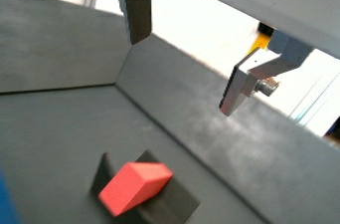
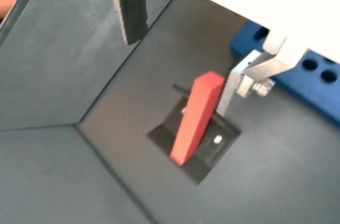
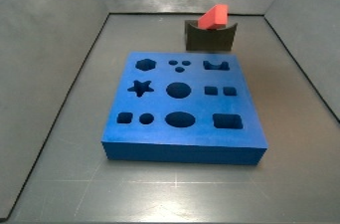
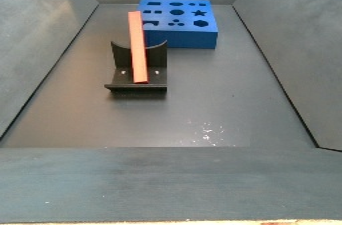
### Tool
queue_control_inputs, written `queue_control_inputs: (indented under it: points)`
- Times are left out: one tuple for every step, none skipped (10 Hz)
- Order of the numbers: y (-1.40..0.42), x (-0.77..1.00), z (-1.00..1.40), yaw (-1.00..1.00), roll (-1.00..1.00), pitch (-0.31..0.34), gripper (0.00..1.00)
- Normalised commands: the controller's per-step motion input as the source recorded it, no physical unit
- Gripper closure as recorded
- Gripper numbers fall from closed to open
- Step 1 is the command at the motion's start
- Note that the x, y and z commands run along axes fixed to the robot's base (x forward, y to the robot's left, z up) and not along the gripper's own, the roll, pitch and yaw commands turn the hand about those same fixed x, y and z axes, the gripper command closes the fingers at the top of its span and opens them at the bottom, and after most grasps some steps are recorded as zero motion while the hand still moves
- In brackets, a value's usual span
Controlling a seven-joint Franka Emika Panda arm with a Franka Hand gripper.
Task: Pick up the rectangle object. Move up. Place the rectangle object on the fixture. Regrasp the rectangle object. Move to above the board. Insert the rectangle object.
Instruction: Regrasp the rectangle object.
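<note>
Gripper (image 2: pixel 186 44) status: we see both fingers (image 1: pixel 138 14) spread wide apart in both wrist views, holding nothing and touching nothing, raised clear above the floor. We find the rectangle object (image 4: pixel 136 46) resting tilted in the notch of the fixture (image 4: pixel 139 74), its upper end leaning toward 12 o'clock in a side view. We locate the board (image 3: pixel 182 109) flat on the floor; in a side view (image 4: pixel 183 21) it lies at roughly 1 o'clock from the fixture, near but apart
</note>
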Motion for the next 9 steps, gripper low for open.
queue_control_inputs:
  points:
    - [-0.06,0.12,-0.01,0.14,1.0,0.21,0.0]
    - [-0.06,0.12,-0.01,0.16,1.0,0.229,0.0]
    - [-0.06,0.14,-0.01,0.21,0.78,0.217,0.0]
    - [-0.06,0.14,-0.01,0.23,0.66,0.201,0.0]
    - [-0.07,0.16,-0.01,0.25,0.43,0.161,0.0]
    - [-0.06,0.17,-0.01,0.26,0.29,0.129,0.0]
    - [-0.05,0.16,0.0,0.26,0.2,0.08,0.0]
    - [-0.06,0.14,-0.01,0.25,0.19,0.049,0.0]
    - [-0.07,0.12,-0.02,0.23,0.18,0.03,0.0]
